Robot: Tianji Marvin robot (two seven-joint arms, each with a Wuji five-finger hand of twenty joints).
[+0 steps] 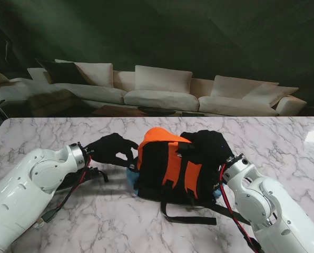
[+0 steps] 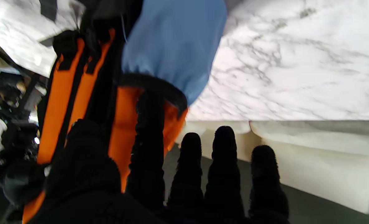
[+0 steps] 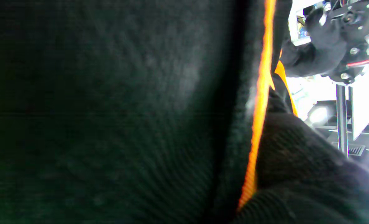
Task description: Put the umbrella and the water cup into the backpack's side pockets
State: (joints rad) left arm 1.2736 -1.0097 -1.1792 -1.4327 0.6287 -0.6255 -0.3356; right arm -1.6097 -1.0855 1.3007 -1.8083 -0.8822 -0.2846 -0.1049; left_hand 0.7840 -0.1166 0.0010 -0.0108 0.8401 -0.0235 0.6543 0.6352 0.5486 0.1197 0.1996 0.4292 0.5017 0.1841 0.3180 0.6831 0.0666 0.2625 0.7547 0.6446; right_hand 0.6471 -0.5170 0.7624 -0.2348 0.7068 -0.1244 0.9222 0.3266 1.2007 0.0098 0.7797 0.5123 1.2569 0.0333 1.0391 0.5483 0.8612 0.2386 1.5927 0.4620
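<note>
On the tabletop (image 1: 51, 137), your right robot hand (image 1: 207, 147) is clamping the backpack (image 1: 165, 168) steady while your left robot hand (image 1: 112, 149), fingers apart, is working its blue side pocket (image 2: 172, 46).

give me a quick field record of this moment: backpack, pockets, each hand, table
backpack: orange and black backpack, mid table, straps toward me
left side pocket: blue pocket, black elastic rim
left hand: left hand at the backpack's left side, one finger hooked in the pocket rim
right hand: right hand pressed against the backpack's right side; grasp unclear
umbrella, cup: cannot make out
table: white marble table
</note>
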